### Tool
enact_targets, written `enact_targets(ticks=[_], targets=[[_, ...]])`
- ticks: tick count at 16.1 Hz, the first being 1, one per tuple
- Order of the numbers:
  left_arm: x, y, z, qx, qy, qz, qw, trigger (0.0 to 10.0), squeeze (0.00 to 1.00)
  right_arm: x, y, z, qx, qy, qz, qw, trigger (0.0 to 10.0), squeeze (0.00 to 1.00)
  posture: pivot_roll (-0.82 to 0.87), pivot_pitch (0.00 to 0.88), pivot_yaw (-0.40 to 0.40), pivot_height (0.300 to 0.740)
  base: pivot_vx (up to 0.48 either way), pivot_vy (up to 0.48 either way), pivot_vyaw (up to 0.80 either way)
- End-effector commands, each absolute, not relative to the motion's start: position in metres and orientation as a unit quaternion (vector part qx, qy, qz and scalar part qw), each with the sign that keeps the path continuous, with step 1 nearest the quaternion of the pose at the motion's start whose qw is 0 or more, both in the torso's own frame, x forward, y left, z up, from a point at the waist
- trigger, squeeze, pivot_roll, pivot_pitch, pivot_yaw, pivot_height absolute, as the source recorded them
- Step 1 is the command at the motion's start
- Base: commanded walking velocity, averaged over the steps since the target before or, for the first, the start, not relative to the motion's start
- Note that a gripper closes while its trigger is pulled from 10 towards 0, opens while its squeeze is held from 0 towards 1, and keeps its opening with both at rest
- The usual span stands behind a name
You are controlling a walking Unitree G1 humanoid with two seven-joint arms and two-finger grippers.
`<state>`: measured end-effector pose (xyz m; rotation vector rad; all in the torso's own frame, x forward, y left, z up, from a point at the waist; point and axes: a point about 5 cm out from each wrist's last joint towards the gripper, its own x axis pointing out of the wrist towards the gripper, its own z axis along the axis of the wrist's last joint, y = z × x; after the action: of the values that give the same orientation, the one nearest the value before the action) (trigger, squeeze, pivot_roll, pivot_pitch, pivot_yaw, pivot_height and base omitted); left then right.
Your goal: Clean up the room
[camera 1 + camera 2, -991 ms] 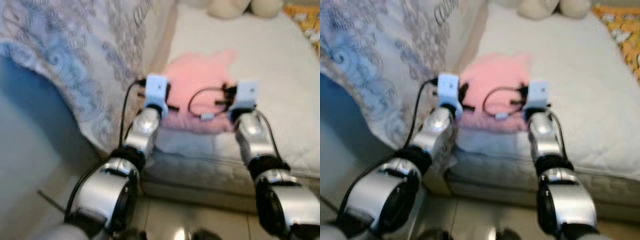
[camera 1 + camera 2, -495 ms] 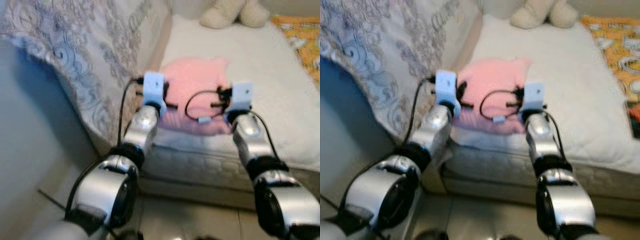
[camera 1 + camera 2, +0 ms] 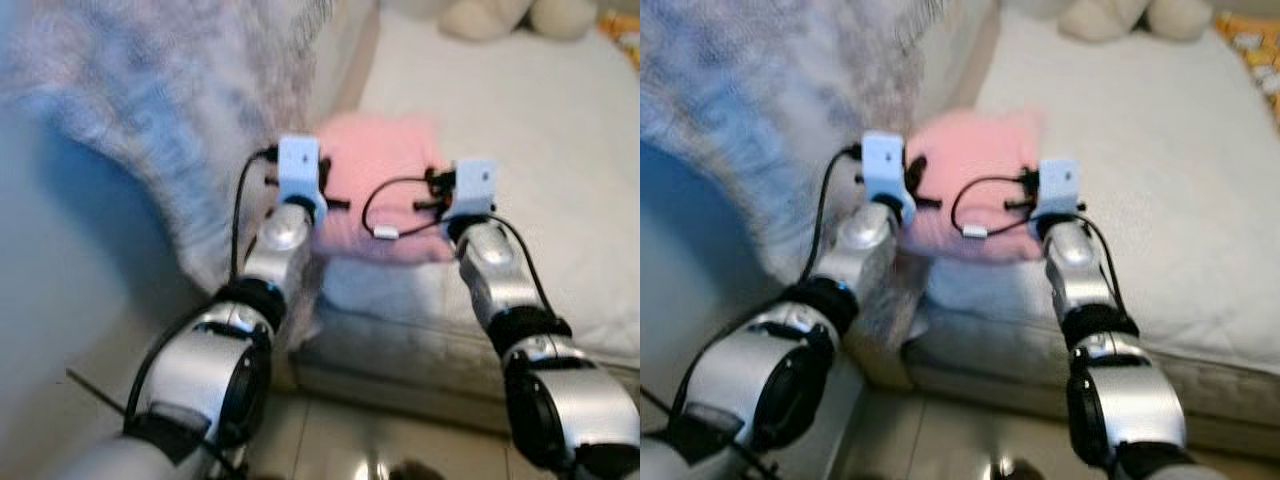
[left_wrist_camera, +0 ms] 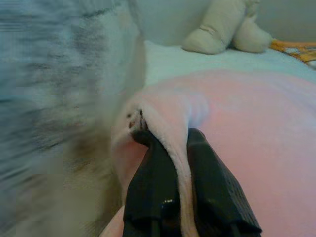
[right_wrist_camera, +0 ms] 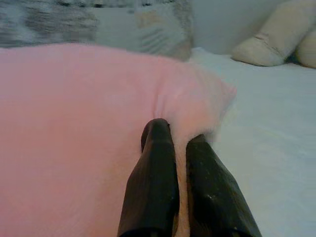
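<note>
Pink pillow [image 3: 385,190], on the white bed [image 3: 560,150]: left gripper [image 4: 170,148] and right gripper [image 5: 180,140] each pinch an edge; carrying step, next move likely needs both lifting together.

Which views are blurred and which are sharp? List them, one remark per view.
Left eye view: soft all over, the patterned drape smeared most. Right eye view: equally blurred. Left wrist view: the left gripper and the pink pillow fairly crisp, the drape streaked. Right wrist view: the right gripper on the pillow clear, the plush toy behind slightly soft.
</note>
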<state>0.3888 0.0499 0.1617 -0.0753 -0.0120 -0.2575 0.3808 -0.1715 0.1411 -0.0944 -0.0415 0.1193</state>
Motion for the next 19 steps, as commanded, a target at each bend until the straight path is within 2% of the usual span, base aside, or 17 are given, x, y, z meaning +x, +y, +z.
enact_targets(ticks=[1, 3, 8, 11, 15, 16, 17, 18, 19], targets=[[0.390, 0.044, 0.172, -0.040, -0.022, -0.135, 0.990, 10.0, 0.00, 0.382, -0.183, 0.147, -0.050, -0.027, 0.043, 0.997, 10.0, 0.00, -0.03, 0.000, 0.053, 0.740, 0.480, 0.000, 0.00], [0.392, 0.046, 0.175, -0.036, -0.028, -0.123, 0.991, 10.0, 0.00, 0.383, -0.183, 0.147, -0.054, -0.024, 0.046, 0.997, 10.0, 0.00, -0.02, 0.000, 0.051, 0.740, 0.480, 0.000, 0.00], [0.400, 0.054, 0.185, -0.024, -0.017, -0.092, 0.995, 10.0, 0.00, 0.391, -0.182, 0.153, -0.094, 0.008, 0.070, 0.993, 10.0, 0.00, -0.02, 0.001, 0.047, 0.740, 0.000, 0.000, 0.00], [0.399, 0.062, 0.173, 0.002, 0.008, -0.051, 0.999, 10.0, 0.00, 0.389, -0.178, 0.140, -0.161, 0.045, 0.085, 0.982, 10.0, 0.00, -0.01, 0.002, 0.043, 0.740, 0.000, 0.000, 0.00], [0.386, 0.045, 0.146, 0.016, 0.047, -0.070, 0.996, 10.0, 0.00, 0.377, -0.185, 0.110, -0.172, 0.102, 0.082, 0.976, 10.0, 0.00, 0.00, 0.014, 0.035, 0.740, 0.000, 0.000, 0.00], [0.383, 0.038, 0.143, 0.013, 0.052, -0.081, 0.995, 10.0, 0.00, 0.375, -0.190, 0.106, -0.170, 0.109, 0.073, 0.977, 10.0, 1.00, 0.00, 0.017, 0.034, 0.740, 0.000, 0.000, 0.00], [0.381, 0.032, 0.142, 0.011, 0.053, -0.091, 0.994, 10.0, 0.12, 0.373, -0.194, 0.105, -0.169, 0.111, 0.068, 0.977, 10.0, 1.00, -0.01, 0.018, 0.034, 0.740, 0.000, 0.000, 0.00], [0.380, 0.027, 0.142, -0.002, 0.058, -0.102, 0.993, 10.0, 1.00, 0.373, -0.197, 0.105, -0.175, 0.110, 0.063, 0.976, 10.0, 1.00, -0.01, 0.020, 0.036, 0.740, 0.000, 0.000, 0.00], [0.378, 0.020, 0.143, -0.010, 0.058, -0.109, 0.992, 10.0, 1.00, 0.373, -0.201, 0.108, -0.182, 0.105, 0.056, 0.976, 10.0, 1.00, -0.01, 0.023, 0.038, 0.740, 0.000, 0.000, 0.00]])
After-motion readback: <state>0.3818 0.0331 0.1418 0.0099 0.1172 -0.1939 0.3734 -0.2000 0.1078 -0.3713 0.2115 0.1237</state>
